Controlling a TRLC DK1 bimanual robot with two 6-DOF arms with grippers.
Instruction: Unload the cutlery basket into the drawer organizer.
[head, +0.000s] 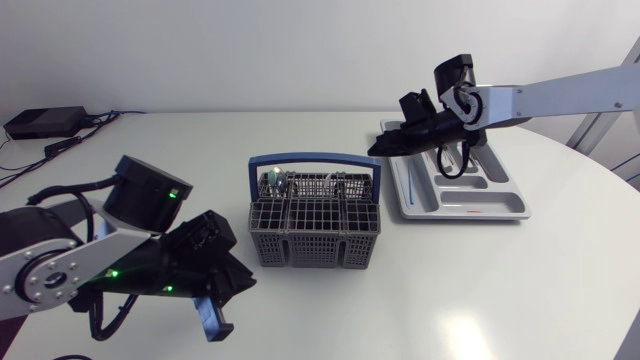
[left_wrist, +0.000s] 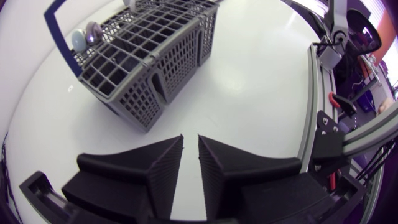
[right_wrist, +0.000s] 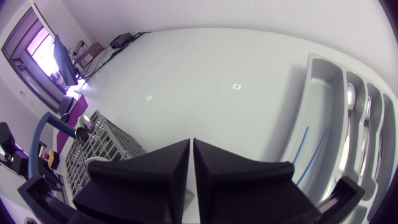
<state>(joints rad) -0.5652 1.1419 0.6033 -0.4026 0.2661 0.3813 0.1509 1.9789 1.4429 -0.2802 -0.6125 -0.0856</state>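
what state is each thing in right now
cutlery basket: upright, holding some cutlery
drawer organizer: flat on the table, partly filled
left gripper: slightly open, empty
right gripper: shut, empty

Seen from above, our right gripper (head: 380, 147) and its arm cover the far left end of the drawer organizer (head: 495, 205), so what lies beneath them is hidden. From the right wrist, the organizer is cut off by the edge, and the black fingers (right_wrist: 143, 180) hide much of the cutlery basket (head: 313, 225). The pieces (head: 275, 182) standing in the basket's far left compartment are too small to name from above. The left wrist shows only two rounded ends (left_wrist: 87, 34), with the basket's far side cut off.
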